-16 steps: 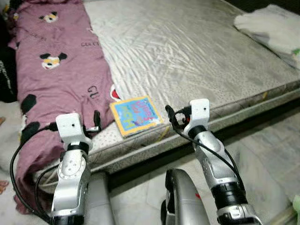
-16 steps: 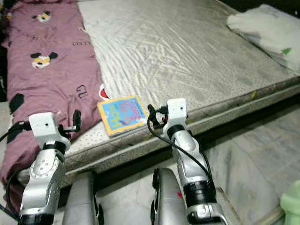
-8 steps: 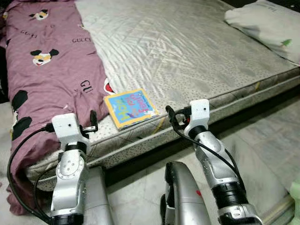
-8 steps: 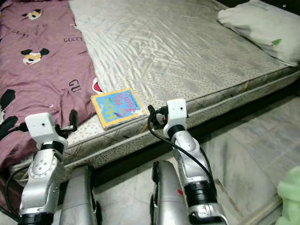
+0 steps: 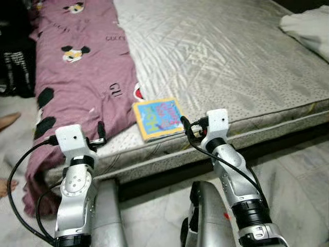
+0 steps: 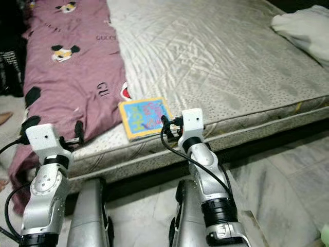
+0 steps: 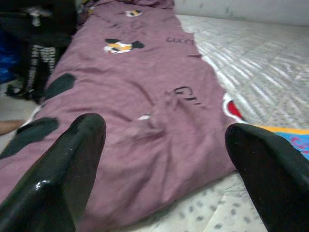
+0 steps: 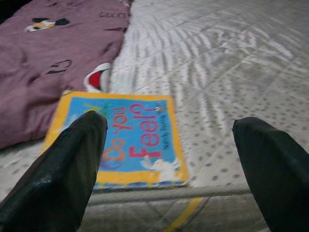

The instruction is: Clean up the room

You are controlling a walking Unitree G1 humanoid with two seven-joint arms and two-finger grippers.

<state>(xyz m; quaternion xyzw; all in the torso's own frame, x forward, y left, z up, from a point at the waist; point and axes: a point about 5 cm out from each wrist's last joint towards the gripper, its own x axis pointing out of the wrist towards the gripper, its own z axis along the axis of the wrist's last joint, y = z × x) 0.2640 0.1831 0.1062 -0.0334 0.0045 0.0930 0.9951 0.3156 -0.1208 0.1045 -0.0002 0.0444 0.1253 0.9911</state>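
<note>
Thin square picture book with yellow border and blue cover [image 5: 158,119] lies flat on the bare grey quilted mattress [image 5: 231,62], lower centre of the head frames, close to the mattress's near edge. Its left edge sits just beside, maybe touching, the mauve cartoon-print blanket [image 5: 77,77]. Cover text in the right wrist view reads "Do you Feel?" in pink/orange letters, small white animal figure near one corner.

Versus 0.5 s ago: the whole scene has slid right in the head frames, so that's a camera move. Book hasn't shifted on the mattress, same spot against the blanket hem. More of the blanket and the dark items at far left now in frame; the white pillow [image 5: 308,25] is pushed to the upper right corner.

Right gripper [image 8: 169,145] hovers just short of the mattress edge, lined up on the book, jaws spread wide, nothing held. Left gripper [image 7: 164,159] hovers at the blanket's lower edge, lower left of frame, jaws also wide apart and empty.

Pale marble floor [image 5: 298,175] at lower right. Part of a person's bare foot [image 5: 7,121] at the left edge.
</note>
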